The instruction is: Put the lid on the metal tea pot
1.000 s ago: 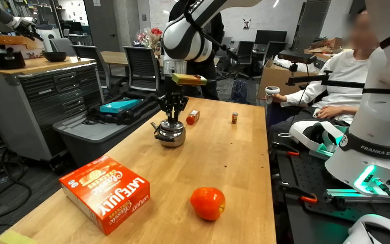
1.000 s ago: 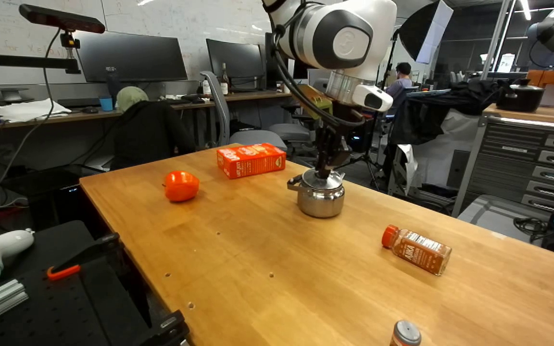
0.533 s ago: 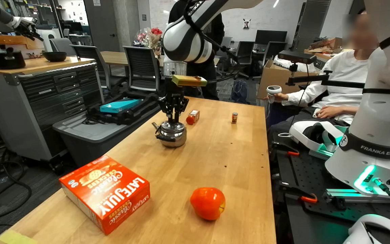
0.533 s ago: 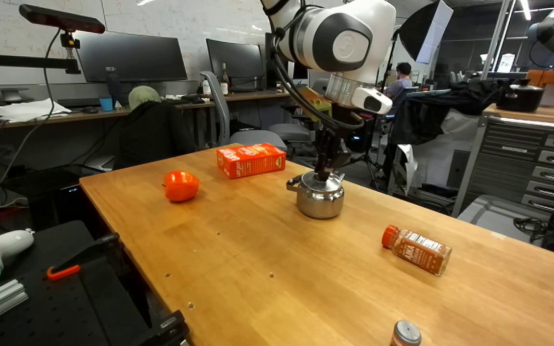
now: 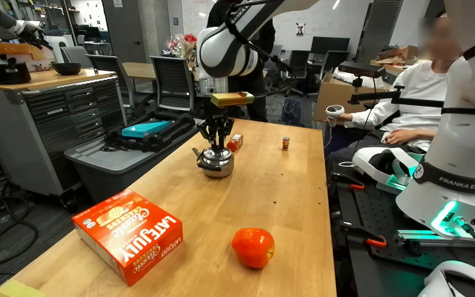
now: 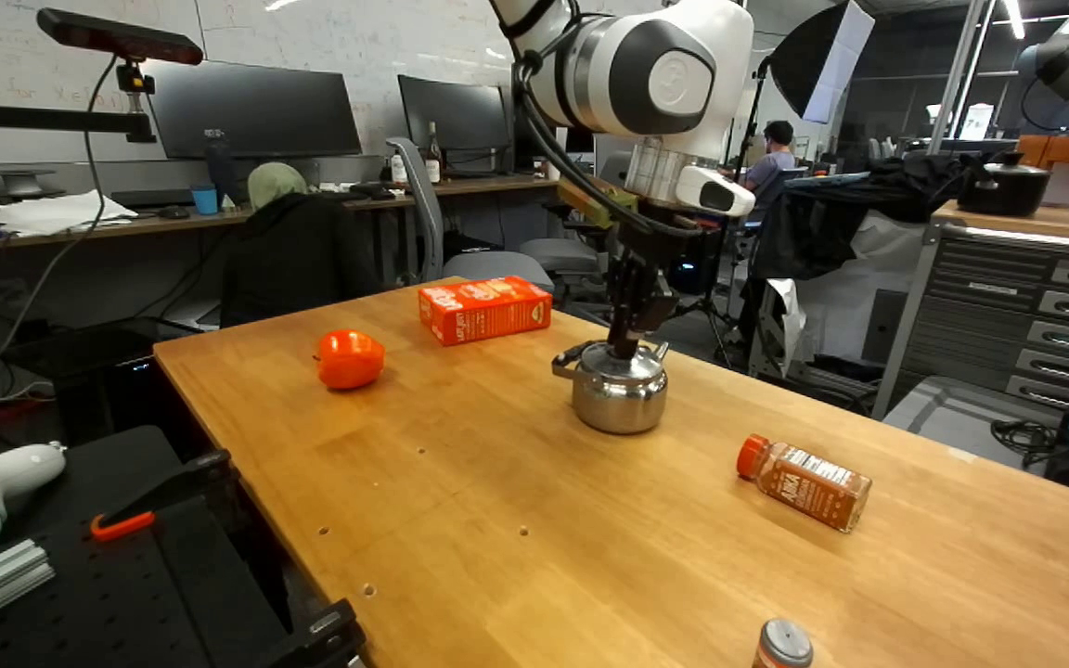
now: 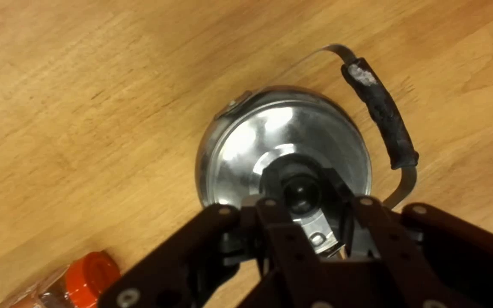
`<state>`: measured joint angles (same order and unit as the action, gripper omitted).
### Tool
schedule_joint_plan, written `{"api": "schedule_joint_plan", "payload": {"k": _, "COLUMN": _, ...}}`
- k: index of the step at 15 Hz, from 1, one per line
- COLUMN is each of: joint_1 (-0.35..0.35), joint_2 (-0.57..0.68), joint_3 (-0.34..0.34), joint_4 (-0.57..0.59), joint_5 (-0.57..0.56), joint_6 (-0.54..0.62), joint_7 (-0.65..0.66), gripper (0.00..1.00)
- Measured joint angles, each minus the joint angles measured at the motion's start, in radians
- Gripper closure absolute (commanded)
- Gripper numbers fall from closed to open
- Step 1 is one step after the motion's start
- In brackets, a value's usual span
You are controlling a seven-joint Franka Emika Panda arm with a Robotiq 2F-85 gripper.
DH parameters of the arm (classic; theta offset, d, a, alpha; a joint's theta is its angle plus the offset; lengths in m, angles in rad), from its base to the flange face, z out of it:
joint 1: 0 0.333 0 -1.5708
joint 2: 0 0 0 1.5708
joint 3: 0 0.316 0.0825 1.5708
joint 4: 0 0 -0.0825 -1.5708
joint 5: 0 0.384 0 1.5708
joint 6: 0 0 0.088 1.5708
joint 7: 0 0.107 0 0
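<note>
Metal pot (image 6: 620, 408) upright on the wood table (image 5: 295, 222), lid (image 7: 317, 132) over its mouth; can't tell if it's fully seated. Gripper (image 7: 301, 184) points down, narrow, holding the lid by its black knob (image 7: 302, 196). Handle (image 7: 379, 113) leans off to one side, apart from the lid. Spice jar (image 6: 813, 487) lies on its side near the pot, red cap (image 6: 753, 456) facing it. In an exterior view: small jar (image 5: 285, 143) upright farther off; cracker box (image 5: 128, 235) and orange-red fruit (image 5: 254, 247) both well apart from the pot, fruit on the side nearer the arm's base (image 5: 435, 202). Person in white (image 5: 431, 78) seated by the table, holding a controller (image 5: 335, 110).
</note>
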<state>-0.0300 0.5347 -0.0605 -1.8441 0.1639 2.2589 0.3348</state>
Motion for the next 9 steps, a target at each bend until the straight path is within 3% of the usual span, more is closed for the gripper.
{"api": "schedule_joint_plan", "payload": {"k": 2, "joint_1": 0.003, "joint_2": 0.0, "joint_3": -0.005, "joint_4": 0.002, "joint_5": -0.017, "joint_6": -0.012, "joint_7": 0.017, "gripper": 0.88}}
{"api": "schedule_joint_plan", "payload": {"k": 3, "joint_1": 0.003, "joint_2": 0.0, "joint_3": -0.006, "joint_4": 0.002, "joint_5": -0.024, "joint_6": -0.016, "joint_7": 0.024, "gripper": 0.57}}
{"api": "schedule_joint_plan", "payload": {"k": 4, "joint_1": 0.003, "joint_2": 0.0, "joint_3": -0.007, "joint_4": 0.003, "joint_5": -0.026, "joint_6": -0.019, "joint_7": 0.027, "gripper": 0.46}}
{"api": "schedule_joint_plan", "payload": {"k": 9, "joint_1": 0.004, "joint_2": -0.001, "joint_3": -0.006, "joint_4": 0.003, "joint_5": -0.026, "joint_6": -0.045, "joint_7": 0.029, "gripper": 0.09}}
